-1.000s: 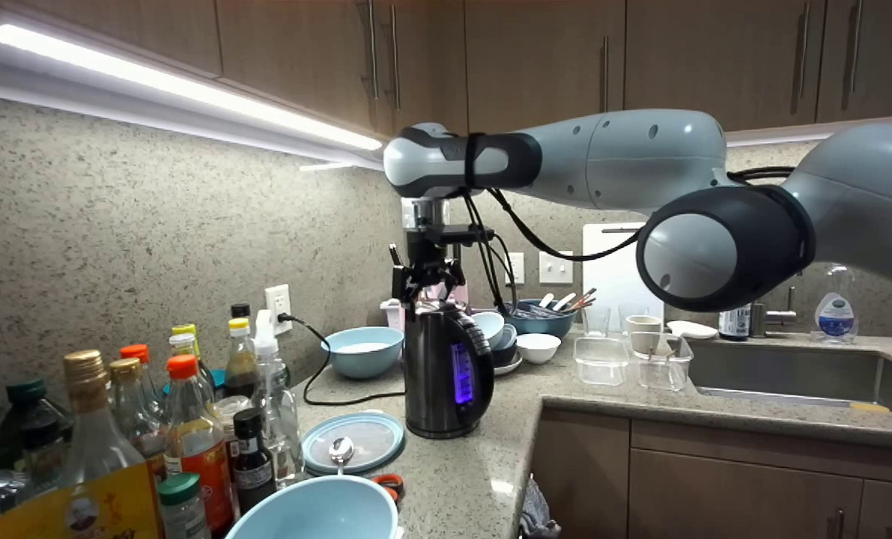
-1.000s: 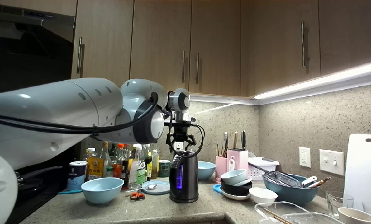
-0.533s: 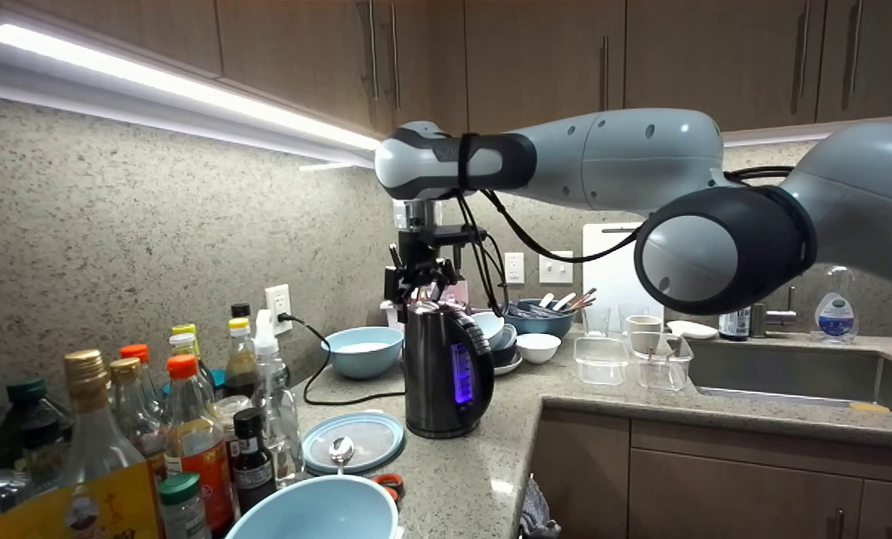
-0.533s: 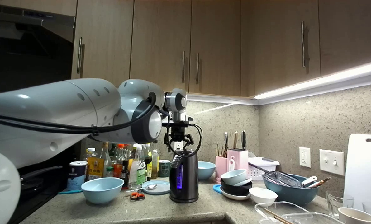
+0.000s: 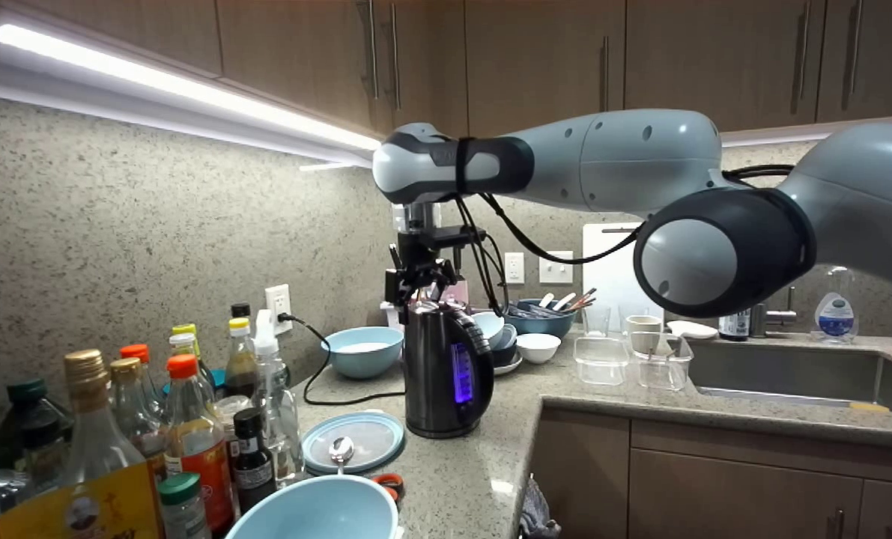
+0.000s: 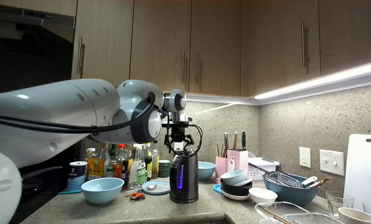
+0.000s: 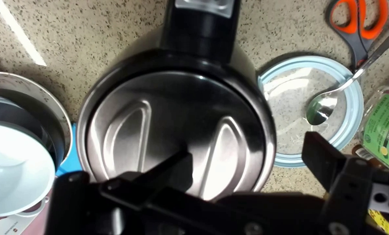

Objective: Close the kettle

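Note:
The kettle point(image 5: 432, 374) is a dark glossy cylinder standing upright on the counter, with a purple glow along its handle side. It also shows in an exterior view point(image 6: 190, 180). In the wrist view its metal lid point(image 7: 178, 94) lies flat within the round rim, with the black handle at the top. My gripper point(image 7: 248, 160) is open and points down just above the kettle. One finger is over the lid, the other out past the rim. Nothing is between the fingers. In both exterior views the gripper point(image 5: 419, 299) point(image 6: 178, 148) is at the kettle's top; I cannot tell whether it touches.
A round lid with a light blue rim point(image 7: 354, 107) holds a spoon point(image 7: 323, 104) beside the kettle, with orange scissors point(image 7: 361, 23) near it. Several bottles point(image 5: 195, 434), blue bowls point(image 5: 363, 352) and stacked bowls point(image 6: 235, 183) surround it. A cord point(image 5: 318, 374) runs to the wall outlet.
Over the last second my gripper has shifted a little to the left in both exterior views. In the last half second it has barely moved. The kettle stands in the same place.

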